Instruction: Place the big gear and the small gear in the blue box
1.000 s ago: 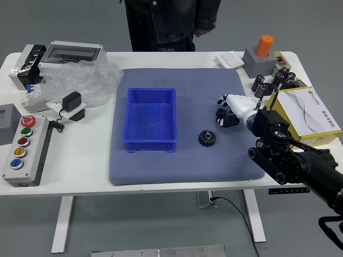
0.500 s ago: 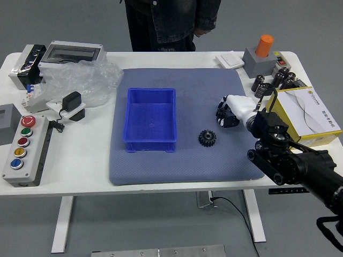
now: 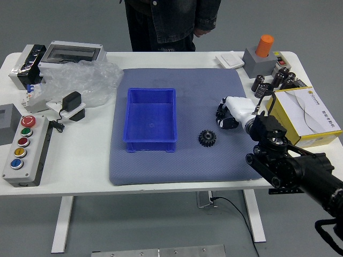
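Clutter flanks you: clear plastic wrap (image 3: 86,88) and a push-button control box (image 3: 33,160) left, a yellow-and-white carton (image 3: 305,143) beside your right forearm. On the white table's (image 3: 80,174) blue-grey mat (image 3: 161,174) sit the blue box (image 3: 150,115) and one toothed black gear (image 3: 207,138), just beside your right hand (image 3: 227,115); you can't tell whether it grasps anything. Across, a person's hand (image 3: 201,32) hangs down. The second gear, visible earlier, is now hidden at your hand.
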